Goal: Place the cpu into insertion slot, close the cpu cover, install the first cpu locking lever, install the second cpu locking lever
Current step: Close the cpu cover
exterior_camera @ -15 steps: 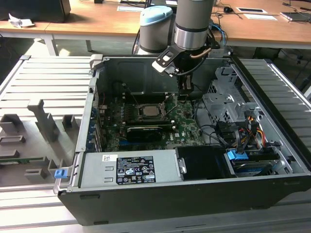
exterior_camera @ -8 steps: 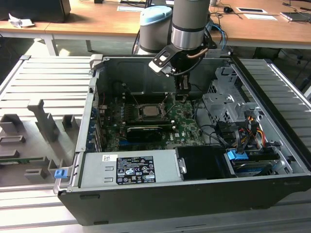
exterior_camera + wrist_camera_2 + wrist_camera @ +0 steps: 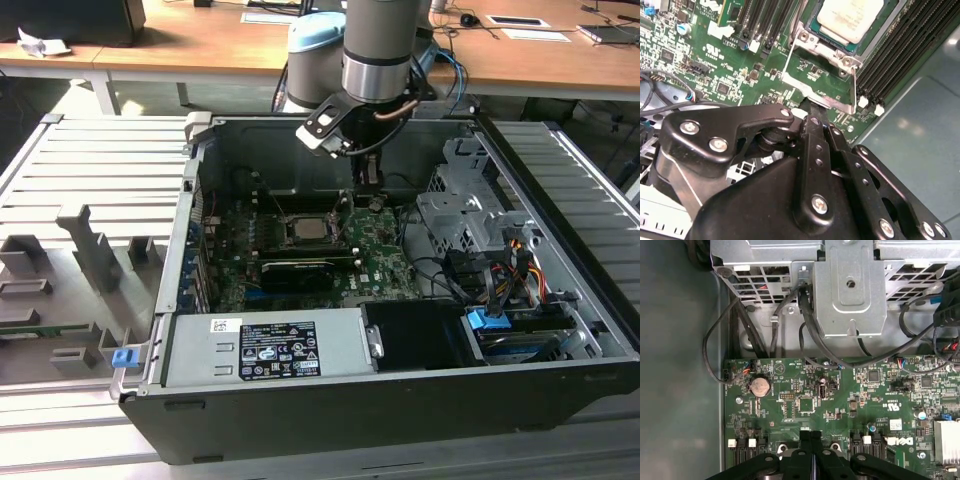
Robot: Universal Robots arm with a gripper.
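The cpu (image 3: 305, 229) lies flat in the insertion slot (image 3: 284, 230), near the middle of the green board (image 3: 385, 260). On the exterior view's clock face, the gripper (image 3: 370, 202) hangs at about 2 o'clock from the cpu, close by. Its two fingers (image 3: 805, 440) are pressed tight together with no gap. In the second wrist view the gripper's tips meet the near edge of the cpu cover (image 3: 822, 96). I cannot tell if they pinch it or just touch it. The cover is tipped up off the slot, so the silver top of the cpu is bare. There is not much room to move. In the exterior view the back wall of the case (image 3: 330, 400) is near, at 12 o'clock from the gripper. The metal drive cage (image 3: 470, 215) stands at 3 o'clock with a small open gap between. A long black card (image 3: 298, 270) lies just beside the slot at 6 o'clock, and the grey power box (image 3: 270, 350) is farther that way. Long black slots (image 3: 900, 45) run close along the sides of the insertion slot. Black cables (image 3: 715, 350) loop near the cage. I count one arm, one gripper, two fingers, one cpu, one cover, one insertion slot and one round battery (image 3: 759, 386).
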